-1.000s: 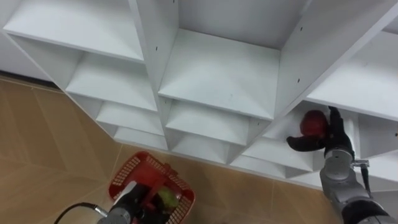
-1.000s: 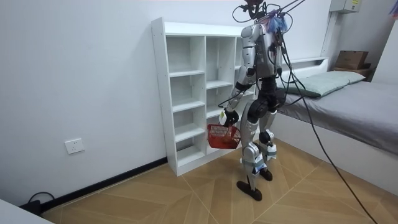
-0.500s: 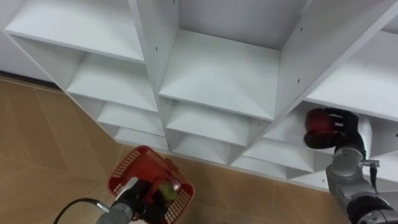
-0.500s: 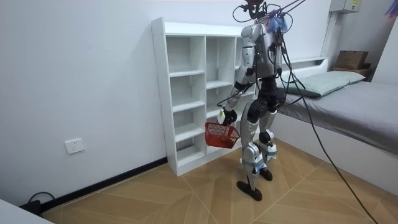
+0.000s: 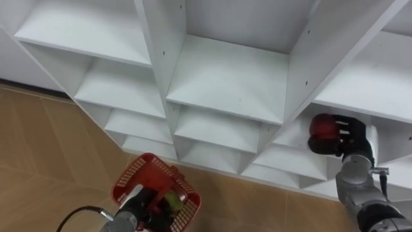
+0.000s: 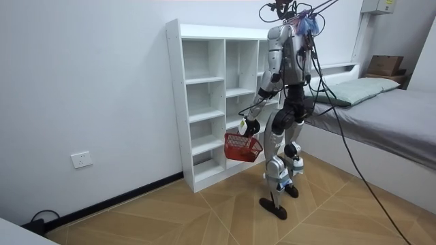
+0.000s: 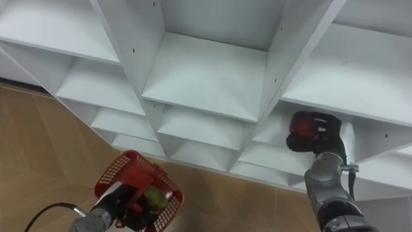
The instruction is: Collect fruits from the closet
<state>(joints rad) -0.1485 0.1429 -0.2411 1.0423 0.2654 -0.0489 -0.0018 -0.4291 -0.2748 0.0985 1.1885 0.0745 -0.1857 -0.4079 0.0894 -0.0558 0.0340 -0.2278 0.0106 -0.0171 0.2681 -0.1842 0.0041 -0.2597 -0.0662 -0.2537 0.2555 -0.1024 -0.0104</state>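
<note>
Fingers [image 5: 343, 124] of my right hand [image 5: 355, 143] are curled round a red fruit [image 5: 324, 129], thumb below and the rest over its far side, at the mouth of a lower compartment of the white shelf unit [image 5: 225, 71], at about 3 o'clock in the eye views. Whether the red fruit rests on the shelf board or is lifted clear of it, I cannot tell. My left hand [image 5: 138, 206], at 7 o'clock, is closed on the handle of the basket [image 5: 132, 174], which hangs over the wooden floor and holds a green fruit [image 5: 172, 201]. I judge the red fruit to be round, firm and fairly light, with a smooth skin that may slip under hard fingertips and flesh that would bruise. The best hold is therefore round its widest part, thumb opposite the fingers, with moderate pressure. It should be lowered into the basket, not dropped.
</note>
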